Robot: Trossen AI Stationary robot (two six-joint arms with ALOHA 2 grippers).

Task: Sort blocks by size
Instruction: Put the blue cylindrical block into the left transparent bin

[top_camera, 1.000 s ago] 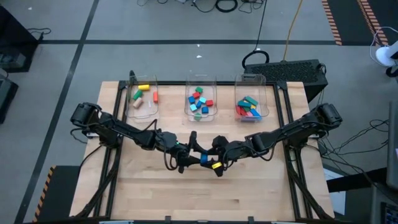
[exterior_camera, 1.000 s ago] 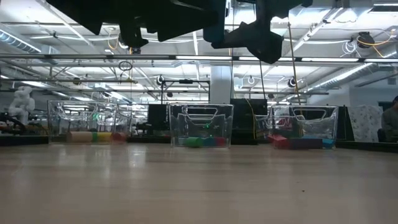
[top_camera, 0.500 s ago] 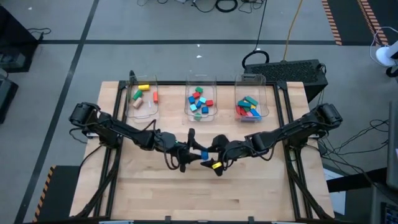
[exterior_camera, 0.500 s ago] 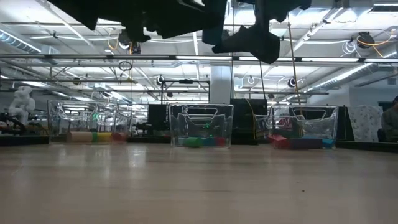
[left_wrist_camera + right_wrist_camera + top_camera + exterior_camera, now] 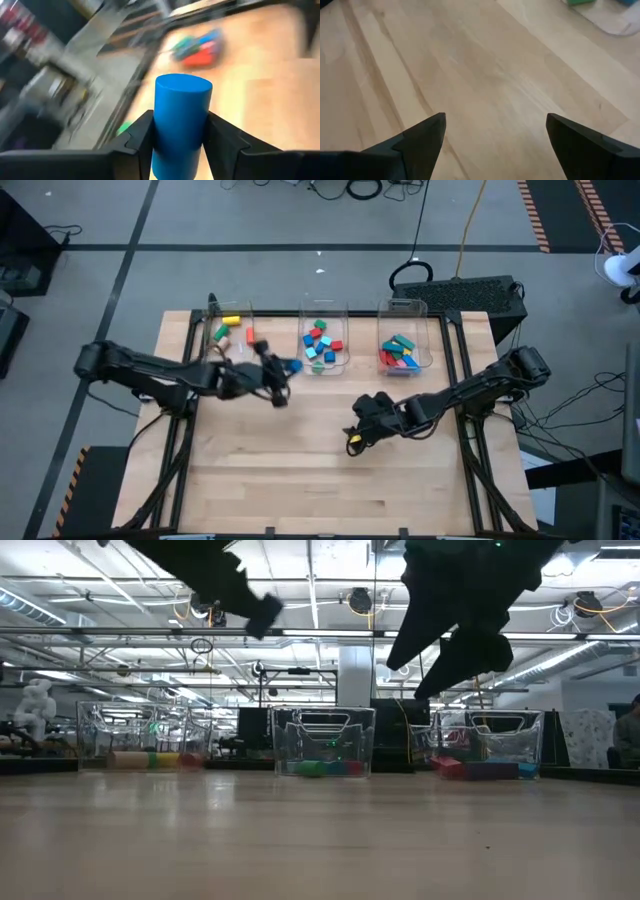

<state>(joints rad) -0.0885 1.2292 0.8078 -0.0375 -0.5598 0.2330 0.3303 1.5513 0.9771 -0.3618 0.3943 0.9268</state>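
High view: nearest the desk's front edge, though well short of it, the right gripper (image 5: 352, 438) hangs over bare wood a little right of the desk's (image 5: 300, 490) middle, its fingers (image 5: 422, 137) spread wide apart with nothing between them; the right wrist view shows mostly plain tabletop past them. Farther back, the left gripper (image 5: 284, 368) reaches in from the left side and sits just in front of the gap between the left bin (image 5: 229, 333) and the middle bin (image 5: 324, 340), its fingers clamped on a blue cylinder (image 5: 180, 120), which the left wrist view shows standing upright between them. Along the desk's far edge stand three clear bins in a row. The left bin holds a few blocks, yellow, green, red and tan. The middle bin holds a heap of small blue, red and green pieces. The right bin (image 5: 403, 346) holds more red, green and blue ones, packed close together.
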